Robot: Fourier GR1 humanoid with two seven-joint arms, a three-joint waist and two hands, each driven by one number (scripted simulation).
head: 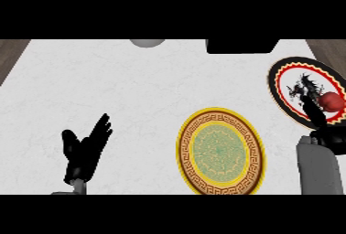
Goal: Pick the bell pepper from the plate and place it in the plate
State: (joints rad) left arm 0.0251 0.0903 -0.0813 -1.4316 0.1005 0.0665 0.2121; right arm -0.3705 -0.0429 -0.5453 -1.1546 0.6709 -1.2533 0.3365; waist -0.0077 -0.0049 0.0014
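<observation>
Red bell pepper (331, 101) sits on black-and-red plate (307, 93) near counter's (101, 82) right edge, toward plate's near right rim
Right hand (317, 119) reaches onto that plate, fingertips beside pepper; touching or clasping, cannot tell
Left hand (84, 148) rests released, fingers up, near counter's front left
Gold-rimmed plate (220, 151) near front edge, bare
Pepper likely light, hollow, waxy-slick, rounded; best cupped round widest part
</observation>
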